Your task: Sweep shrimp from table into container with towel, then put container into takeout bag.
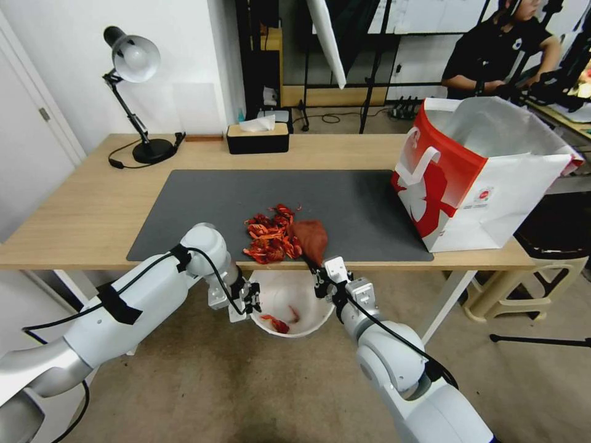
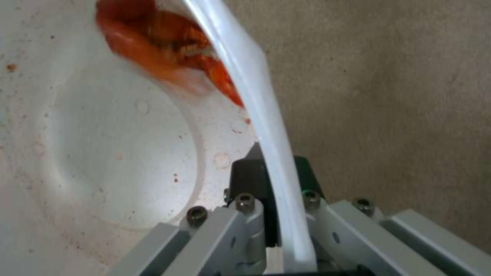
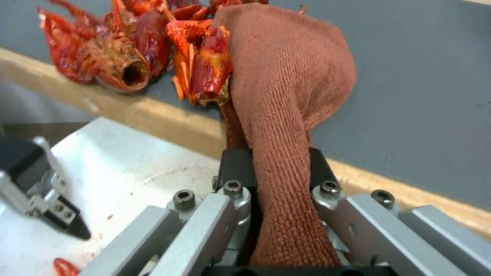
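Note:
A heap of red shrimp [image 1: 269, 237] lies on the dark mat near the front edge of the table [image 1: 92, 209]. My right gripper [image 1: 316, 272] is shut on the reddish-brown towel [image 1: 311, 239], which rests on the mat against the heap's right side [image 3: 205, 65]. Below the table edge my left gripper [image 1: 253, 299] is shut on the rim of the white container [image 1: 294, 307]; the rim [image 2: 266, 126] runs between its fingers. A few shrimp [image 2: 163, 50] lie inside the container. The red and white takeout bag [image 1: 474, 178] stands open at the table's right end.
A desk lamp [image 1: 132, 92] and a black tissue box [image 1: 257, 136] stand along the table's far edge. A beige stool [image 1: 529, 277] sits on the floor under the table's right end. A person sits in the room behind the bag.

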Robot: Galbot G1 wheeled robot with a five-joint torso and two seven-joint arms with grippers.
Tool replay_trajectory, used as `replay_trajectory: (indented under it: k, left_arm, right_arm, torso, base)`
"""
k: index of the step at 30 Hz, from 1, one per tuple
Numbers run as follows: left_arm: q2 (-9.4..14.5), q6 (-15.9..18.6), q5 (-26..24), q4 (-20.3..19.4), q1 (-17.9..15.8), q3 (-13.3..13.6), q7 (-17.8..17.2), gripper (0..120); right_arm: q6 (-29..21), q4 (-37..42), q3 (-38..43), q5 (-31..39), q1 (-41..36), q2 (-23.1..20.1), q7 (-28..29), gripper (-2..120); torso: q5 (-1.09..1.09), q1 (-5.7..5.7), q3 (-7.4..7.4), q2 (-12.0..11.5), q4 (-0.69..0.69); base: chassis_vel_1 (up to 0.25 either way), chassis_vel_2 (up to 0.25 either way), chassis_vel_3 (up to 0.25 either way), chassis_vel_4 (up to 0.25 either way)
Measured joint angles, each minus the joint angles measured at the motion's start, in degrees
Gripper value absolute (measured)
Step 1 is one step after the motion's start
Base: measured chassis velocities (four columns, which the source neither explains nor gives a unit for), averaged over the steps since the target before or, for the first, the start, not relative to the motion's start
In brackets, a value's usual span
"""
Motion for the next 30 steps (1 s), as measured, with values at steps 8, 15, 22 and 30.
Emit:
replay_trajectory:
  k: [8, 15, 22, 30]
  left_arm:
    - [1.38, -0.11, 0.24, -1.50, 1.57, -1.85, -0.08, 0]
    - [1.75, -0.11, 0.29, -2.08, 1.85, -2.46, -0.10, 0]
    - [1.92, -0.09, 0.25, -2.39, 2.02, -2.52, -0.14, 0]
    - [2.00, -0.11, 0.42, -2.49, 2.60, -2.71, -0.17, 0]
  right_arm:
    - [-0.47, 1.32, -0.96, -1.75, -3.10, 0.17, -0.40, 7]
    - [0.30, 2.54, -0.54, -3.73, -5.11, 0.62, -0.60, 7]
    - [1.27, 3.89, 0.11, -4.16, -6.06, 0.77, -1.43, 7]
    - [1.85, 6.72, 1.30, -3.60, -6.41, 0.39, -2.13, 7]
  torso:
    - [0.04, 0.00, 0.04, -0.02, 0.00]
    - [0.01, 0.01, 0.01, -0.02, 0.00]
    - [0.01, 0.00, 0.00, -0.01, 0.00]
    - [0.01, 0.00, 0.00, -0.01, 0.00]
  base:
    - [0.000, 0.000, 0.000, 0.000]
    - [0.000, 0.000, 0.000, 0.000]
    - [0.000, 0.000, 0.000, 0.000]
    - [0.000, 0.000, 0.000, 0.000]
